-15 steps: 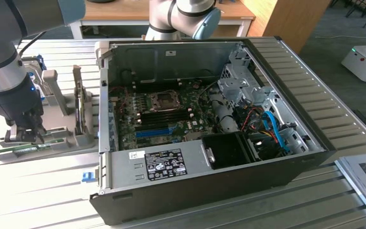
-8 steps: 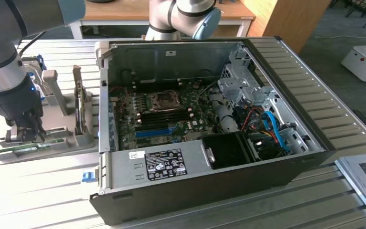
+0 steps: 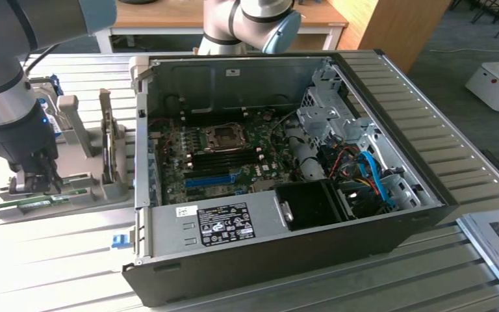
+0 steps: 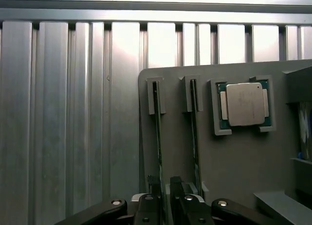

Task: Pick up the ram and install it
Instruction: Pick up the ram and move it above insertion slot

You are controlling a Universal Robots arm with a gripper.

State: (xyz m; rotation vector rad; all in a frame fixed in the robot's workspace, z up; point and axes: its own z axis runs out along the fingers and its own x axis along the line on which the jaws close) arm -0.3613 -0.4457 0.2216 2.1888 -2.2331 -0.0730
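The ram (image 4: 158, 137) is a thin green stick standing on edge in a slot of the grey holder (image 4: 234, 176). My gripper (image 4: 165, 200) is down over its near end, one finger on each side, shut on it. A twin stick (image 4: 195, 137) stands in the neighbouring slot, untouched. In the exterior view my gripper (image 3: 34, 182) hangs straight down over the holder (image 3: 93, 188) at the exterior view's left, beside the open computer case (image 3: 319, 247). The motherboard (image 3: 223, 156) lies inside the case, with a long blue slot (image 3: 208, 181) near its front.
A processor chip (image 4: 245, 104) sits in a pocket of the holder beside the sticks. Upright plates (image 3: 106, 140) rise from the holder between my arm and the case wall (image 3: 143, 149). The ribbed metal table (image 3: 50, 266) runs under everything. A white box (image 3: 496, 84) stands on the floor at the far right.
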